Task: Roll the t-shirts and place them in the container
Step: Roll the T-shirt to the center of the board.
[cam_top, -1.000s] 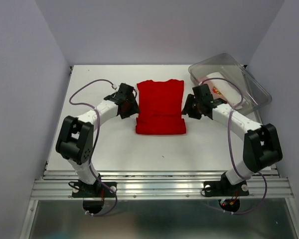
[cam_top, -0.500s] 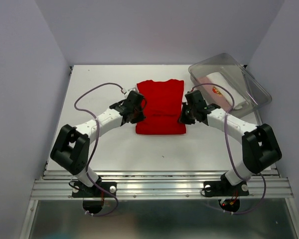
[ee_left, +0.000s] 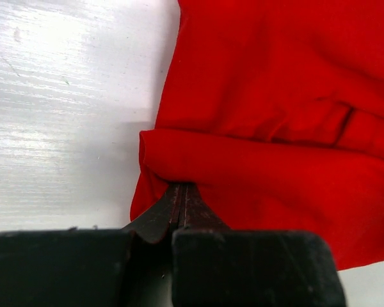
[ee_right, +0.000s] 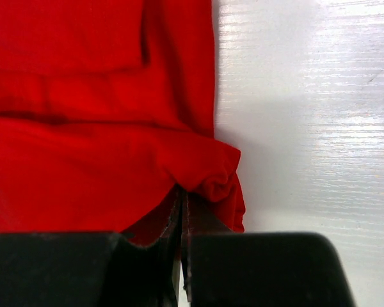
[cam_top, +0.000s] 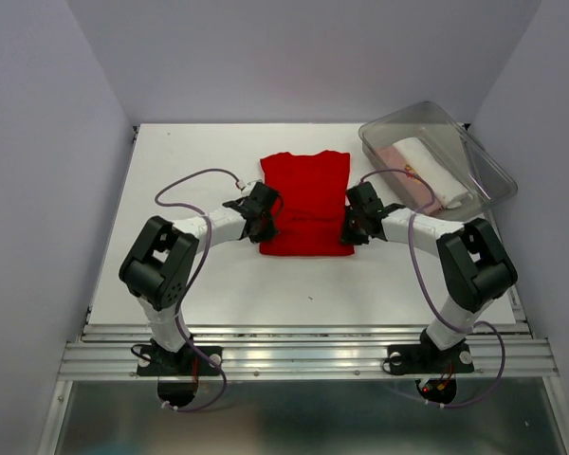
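Nearest us, the left gripper [ee_left: 179,195] had its jaws pressed together on the left end of the shirt's [cam_top: 305,199] near fold. The right gripper [ee_right: 181,198] was clamped the same way on the right end. Each bite looked thin, only a lip of cloth at the tips. We judged that one end could slip free on the next turn, and the roll would then go skew or fall open. Uneven travel of the two arms could twist the band into a cone. Dragging it low, not lifting it over, could bunch the flat part against the table [cam_top: 190,161].

The shirt was plain bright red and soft, lying mid-table between the two arms. Its near part was turned up into a thick band, puckered at the right end. Beyond that it lay flat as a narrow panel, with faint creases.

At the far right, a clear bin [cam_top: 488,175] held a white roll [cam_top: 429,169] and a pink roll [cam_top: 394,153], side by side.
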`<state>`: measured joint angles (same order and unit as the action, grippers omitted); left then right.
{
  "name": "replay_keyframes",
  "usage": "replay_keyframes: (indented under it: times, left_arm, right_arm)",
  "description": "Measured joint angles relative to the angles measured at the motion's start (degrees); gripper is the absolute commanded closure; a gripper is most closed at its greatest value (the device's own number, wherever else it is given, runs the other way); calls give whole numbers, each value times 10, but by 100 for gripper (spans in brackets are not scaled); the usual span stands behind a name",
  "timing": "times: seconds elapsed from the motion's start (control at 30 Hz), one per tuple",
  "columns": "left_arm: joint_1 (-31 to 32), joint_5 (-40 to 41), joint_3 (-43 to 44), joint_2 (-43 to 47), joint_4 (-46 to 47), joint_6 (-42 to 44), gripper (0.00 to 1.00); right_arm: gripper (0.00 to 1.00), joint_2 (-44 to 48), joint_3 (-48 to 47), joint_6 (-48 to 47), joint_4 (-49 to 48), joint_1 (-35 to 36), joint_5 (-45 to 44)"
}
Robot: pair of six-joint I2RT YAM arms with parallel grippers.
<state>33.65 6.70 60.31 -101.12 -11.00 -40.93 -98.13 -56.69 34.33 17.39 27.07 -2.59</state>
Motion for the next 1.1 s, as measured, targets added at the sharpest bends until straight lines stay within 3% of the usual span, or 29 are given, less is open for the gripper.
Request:
replay_keyframes:
  times: [0.3, 0.63, 0.77, 0.8, 1.0, 1.1]
  left_arm:
    - [0, -2, -44, 28, 35, 0, 100]
    - [-2, 4, -88, 95, -14, 7, 100]
    - [-11, 15, -60, 101, -51, 23, 100]
    - [-16, 17, -49, 104, -59, 29, 97]
    - [-68, 29, 12, 172, -94, 65, 91]
    - [-100, 35, 30, 220, -105, 76, 89]
  right_arm:
    - [98, 47, 73, 20, -61, 5, 18]
    - [96, 160, 187, 111, -57, 93, 74]
    - [84, 210, 184, 125, -15, 116, 70]
    - [76, 217, 180, 124, -6, 117, 66]
    - [56, 228, 63, 47, 73, 121, 14]
    - [50, 204, -6, -17, 89, 137, 6]
